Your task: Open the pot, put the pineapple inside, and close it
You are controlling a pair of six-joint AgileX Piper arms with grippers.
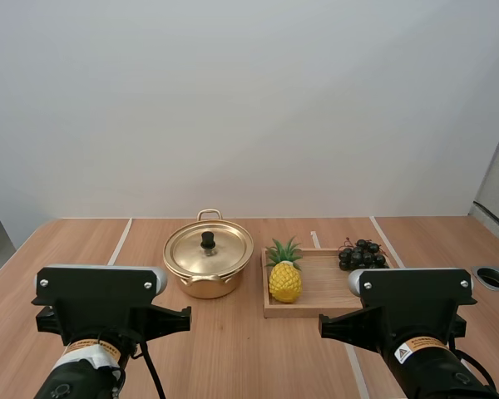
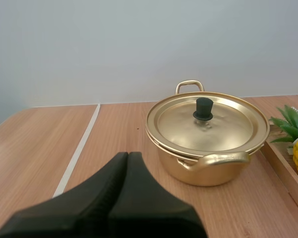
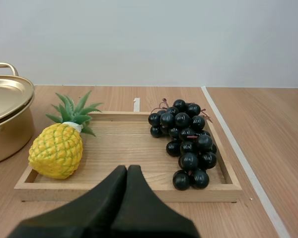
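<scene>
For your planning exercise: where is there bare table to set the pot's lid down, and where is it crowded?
Bare table lies left of the pot and in front of it. Crowded: the wooden tray beside it, holding pineapple and grapes.

Both arms were at the near edge of the surface, the left arm toward the near-left corner and the right arm toward the near-right corner, well apart from each other. Each carried a black block with grey end caps set crosswise. The left pincer had its two black fingers pressed together as one dark wedge, gripping nothing, with the tips aimed at the far edge. The right pincer was closed the same way, empty, and also pointed toward the far edge.
</scene>
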